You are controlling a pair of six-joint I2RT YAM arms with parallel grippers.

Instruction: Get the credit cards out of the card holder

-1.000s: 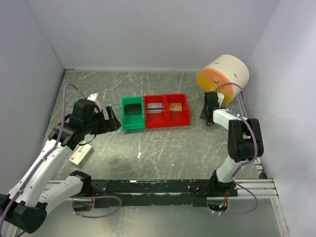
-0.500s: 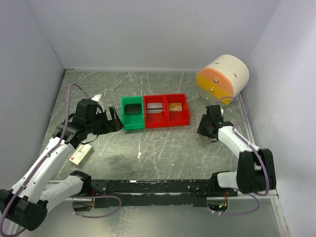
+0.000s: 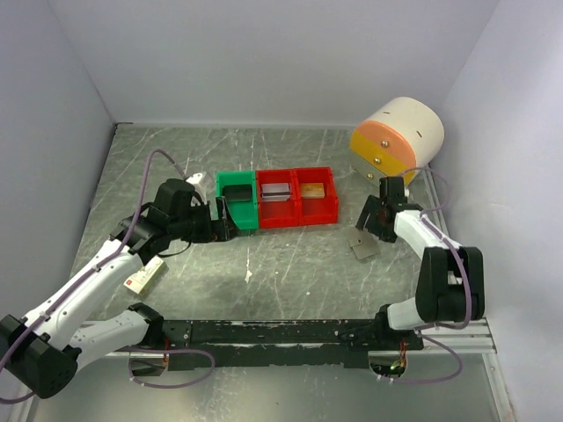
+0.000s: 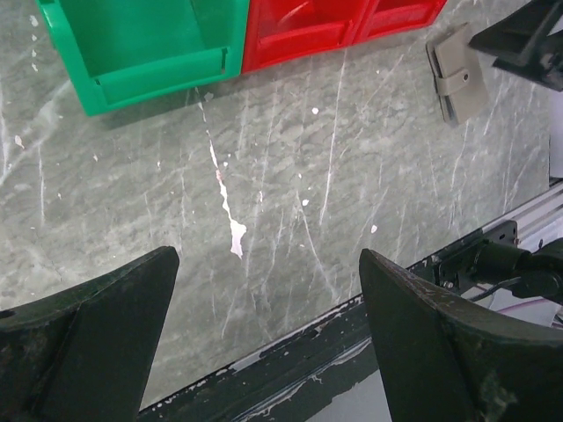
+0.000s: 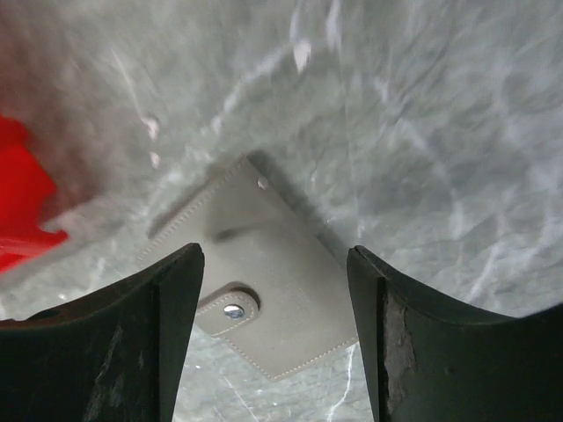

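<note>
— Where do we see the card holder [image 3: 362,244]?
— Closed, flat on the bench [image 3: 290,264], right of centre, just below our right claw [image 3: 376,220], whose jaws stand apart, empty.
— And our left claw [image 3: 224,221]?
— Wide, empty, beside the green bin [image 3: 237,178].

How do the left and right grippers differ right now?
The left gripper is by the green bin; the right gripper hangs over the closed card holder. Under the left gripper is bare table; under the right gripper the card holder lies flat, ungripped. Shared: both open, both empty.
</note>
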